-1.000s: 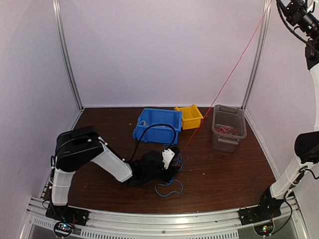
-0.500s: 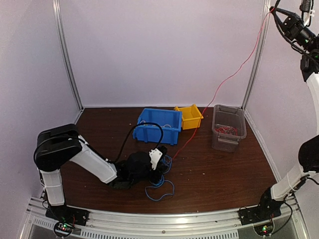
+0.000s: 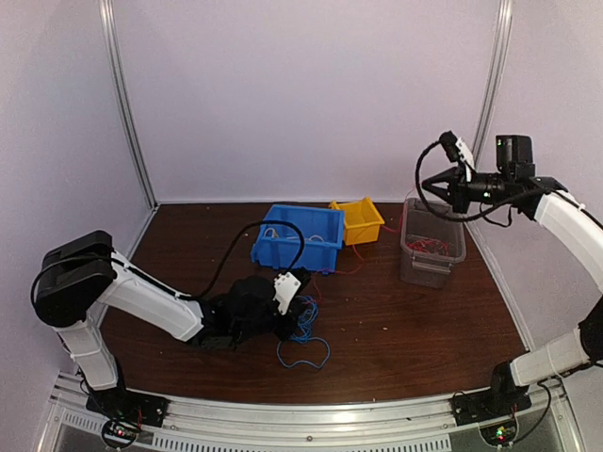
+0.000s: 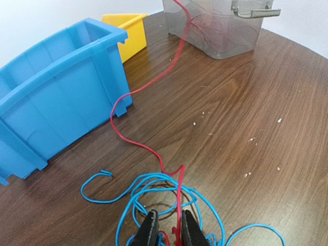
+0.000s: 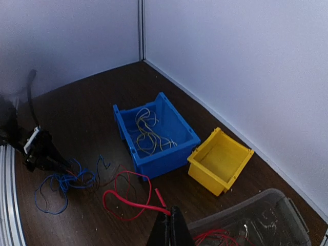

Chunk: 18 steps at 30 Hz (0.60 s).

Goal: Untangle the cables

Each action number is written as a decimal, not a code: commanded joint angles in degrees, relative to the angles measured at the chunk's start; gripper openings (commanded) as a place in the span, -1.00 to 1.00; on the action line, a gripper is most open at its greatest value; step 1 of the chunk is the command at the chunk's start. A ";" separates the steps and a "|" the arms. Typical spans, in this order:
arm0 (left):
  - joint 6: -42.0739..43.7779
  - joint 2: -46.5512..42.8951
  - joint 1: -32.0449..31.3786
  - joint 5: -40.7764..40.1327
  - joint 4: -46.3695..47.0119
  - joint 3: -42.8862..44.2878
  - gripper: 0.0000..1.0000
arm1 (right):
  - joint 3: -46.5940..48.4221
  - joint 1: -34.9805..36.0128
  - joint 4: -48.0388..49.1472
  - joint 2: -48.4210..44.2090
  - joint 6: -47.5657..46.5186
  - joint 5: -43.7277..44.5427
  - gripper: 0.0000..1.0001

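I work in a lab test cell. Plain white walls [image 3: 311, 94] on aluminium posts [image 3: 127, 104] enclose my wooden table [image 3: 424, 320].

No readable text, label, brand, number or sign shows in any view. The blue bin [image 4: 56, 97], the yellow bin [image 5: 220, 160] and the clear tub [image 3: 431, 243] carry bare plastic faces (no sticker or print can be made out), and the table [image 4: 256, 102] bears only wood grain.

Cables [image 3: 303, 331] are lying near-centre on the bench [image 3: 415, 330]; three bins [image 3: 298, 235] are sitting far behind them.
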 commanded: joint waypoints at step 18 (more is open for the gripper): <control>0.75 -4.51 -0.21 -0.31 -0.30 -3.39 -0.67 | -14.37 22.71 -14.63 1.75 -28.83 19.86 0.35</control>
